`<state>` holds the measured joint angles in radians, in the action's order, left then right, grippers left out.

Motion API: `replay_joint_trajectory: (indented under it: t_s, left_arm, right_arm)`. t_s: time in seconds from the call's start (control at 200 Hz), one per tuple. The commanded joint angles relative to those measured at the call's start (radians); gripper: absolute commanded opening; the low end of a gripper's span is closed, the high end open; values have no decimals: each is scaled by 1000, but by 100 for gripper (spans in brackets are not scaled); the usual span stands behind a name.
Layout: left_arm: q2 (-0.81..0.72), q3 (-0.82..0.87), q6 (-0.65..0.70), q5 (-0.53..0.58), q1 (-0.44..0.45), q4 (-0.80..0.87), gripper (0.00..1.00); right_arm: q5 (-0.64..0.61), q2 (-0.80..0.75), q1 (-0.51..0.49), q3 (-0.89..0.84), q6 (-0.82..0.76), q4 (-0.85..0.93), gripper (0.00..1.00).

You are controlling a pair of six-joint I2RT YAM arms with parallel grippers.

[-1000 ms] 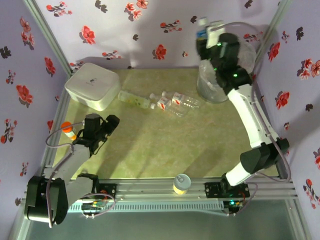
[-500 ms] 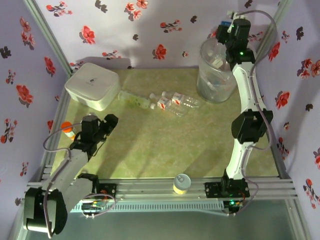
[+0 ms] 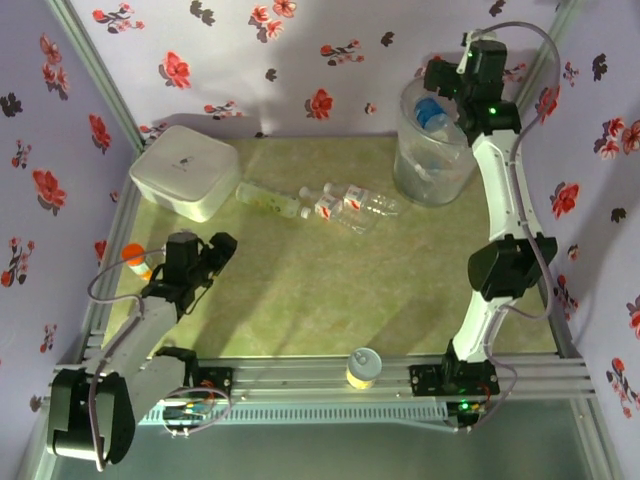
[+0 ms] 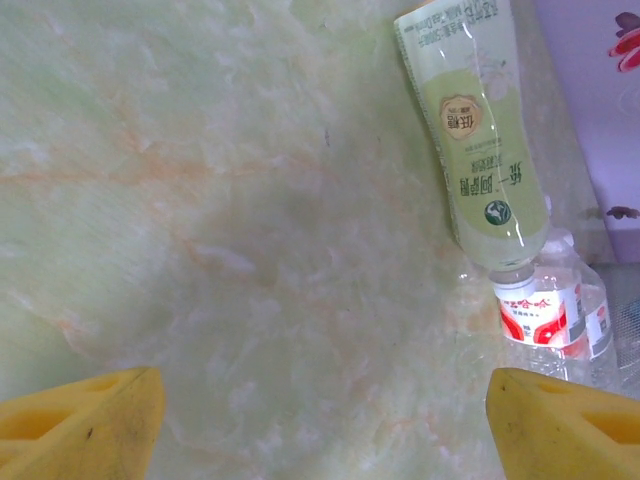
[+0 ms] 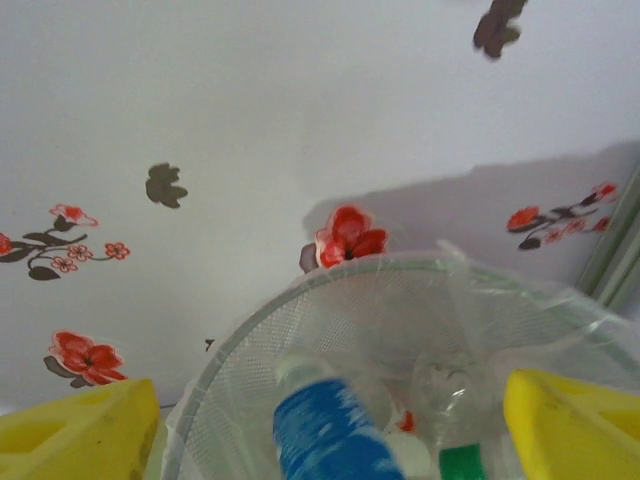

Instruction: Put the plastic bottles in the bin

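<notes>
My right gripper [image 3: 436,84] hangs open over the bin [image 3: 410,180], a big clear-grey bucket at the back right. A blue-labelled plastic bottle [image 3: 431,112] is free of the fingers and blurred inside the bin's mouth. In the right wrist view that blue bottle [image 5: 325,432] lies between the spread yellow fingers [image 5: 78,432], touching neither, with other bottles under it inside the bin's rim [image 5: 262,322]. Three bottles lie mid-table: a green-labelled one [image 3: 264,198] and two red-labelled ones [image 3: 326,206]. My left gripper [image 3: 220,248] is open and empty near the left edge, short of the green-labelled bottle [image 4: 475,150].
A white rounded box [image 3: 186,170] stands at the back left. An orange-capped bottle [image 3: 135,258] sits at the left edge beside my left arm. A yellow can [image 3: 362,368] stands on the front rail. Flowered walls close in the table.
My right gripper has opened and let go of the blue-labelled bottle, which now drops into the bin. The left arm has hardly moved.
</notes>
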<state>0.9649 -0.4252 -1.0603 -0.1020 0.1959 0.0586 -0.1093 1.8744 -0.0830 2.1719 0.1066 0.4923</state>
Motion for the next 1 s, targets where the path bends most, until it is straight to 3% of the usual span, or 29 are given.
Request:
replay_joint_trajectory:
  t_s: [0.0,0.16,0.365,0.755,0.995]
  left_arm:
    - [12,11,-9,-16,-5,-45,85]
    - [-4,16,-7,-18,-6,-37,85]
    - [-34,18,3,-12,-7,-7,85]
    - [-35,14,-3,-15,-6,-8,85]
    - [-7,-3,4,-24,-5,-12,85]
  right_arm:
    - [-30,-25,0,9,-51,11,86]
    - [-40,27,2,47,-73,37,76]
    - [-19,181,6,193,-118,161,54]
    - [86,323,32,217,-105,378,47]
    - [94,207,32,148,-73,317,49]
